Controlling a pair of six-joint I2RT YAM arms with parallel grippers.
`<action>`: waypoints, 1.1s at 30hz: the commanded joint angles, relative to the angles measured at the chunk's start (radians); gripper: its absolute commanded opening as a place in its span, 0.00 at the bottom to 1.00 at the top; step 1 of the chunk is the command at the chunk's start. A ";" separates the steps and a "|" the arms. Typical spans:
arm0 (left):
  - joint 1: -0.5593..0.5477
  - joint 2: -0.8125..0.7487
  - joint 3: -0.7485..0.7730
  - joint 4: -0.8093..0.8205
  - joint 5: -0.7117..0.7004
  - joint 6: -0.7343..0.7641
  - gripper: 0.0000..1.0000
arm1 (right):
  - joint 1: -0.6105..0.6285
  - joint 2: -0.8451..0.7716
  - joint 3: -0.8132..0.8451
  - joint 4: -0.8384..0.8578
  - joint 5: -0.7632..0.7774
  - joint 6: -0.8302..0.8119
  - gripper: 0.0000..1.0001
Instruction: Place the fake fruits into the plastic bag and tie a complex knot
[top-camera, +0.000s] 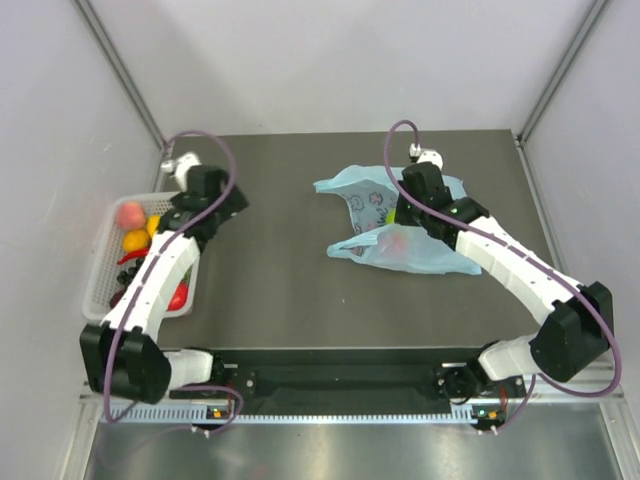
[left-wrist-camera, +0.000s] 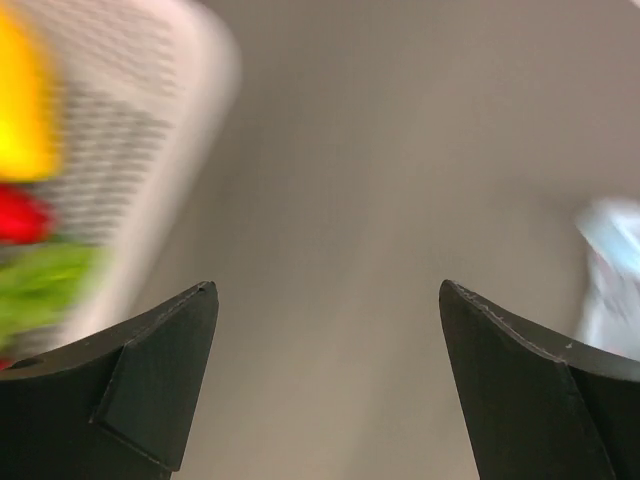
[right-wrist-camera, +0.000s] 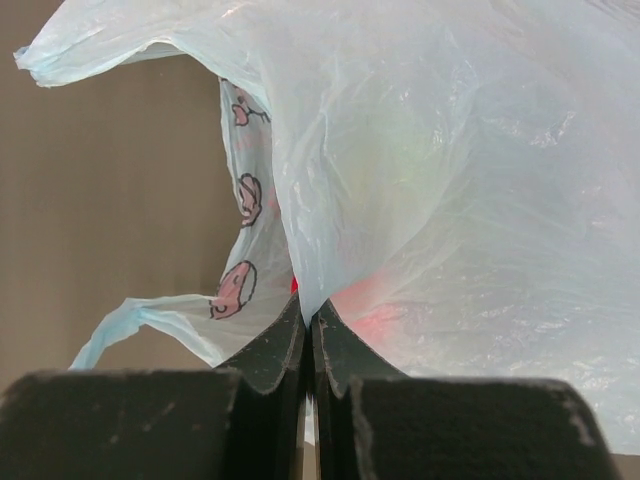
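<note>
Your right arm (top-camera: 505, 262) reaches to the plastic bag (top-camera: 372, 205), which lies crumpled on the dark surface (top-camera: 280, 290), toward 2 o'clock from its middle. The right jaws are pressed together on a fold of the thin blue film, pinching the bag. A red fruit (top-camera: 396, 243) shows blurred through the plastic just behind the pinch, with a faint green patch above it. In the wrist view a loop handle (right-wrist-camera: 130, 325) trails off toward 8 o'clock. Your left arm (top-camera: 165, 265) stretches along the right side of the white basket (top-camera: 100, 275) at 9 o'clock, its jaws spread wide over the surface. In the basket you see a pink peach (top-camera: 129, 213), an orange fruit (top-camera: 136, 240) and a red one (top-camera: 179, 296).
</note>
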 joint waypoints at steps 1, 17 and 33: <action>0.137 -0.090 -0.036 -0.068 -0.050 -0.002 0.96 | -0.016 -0.034 -0.008 0.052 -0.010 -0.018 0.00; 0.581 0.180 -0.042 -0.033 -0.151 -0.137 0.76 | -0.014 -0.017 0.000 0.063 -0.049 -0.038 0.00; 0.639 0.430 -0.071 0.114 -0.073 -0.196 0.42 | -0.017 -0.024 -0.014 0.053 -0.030 -0.048 0.00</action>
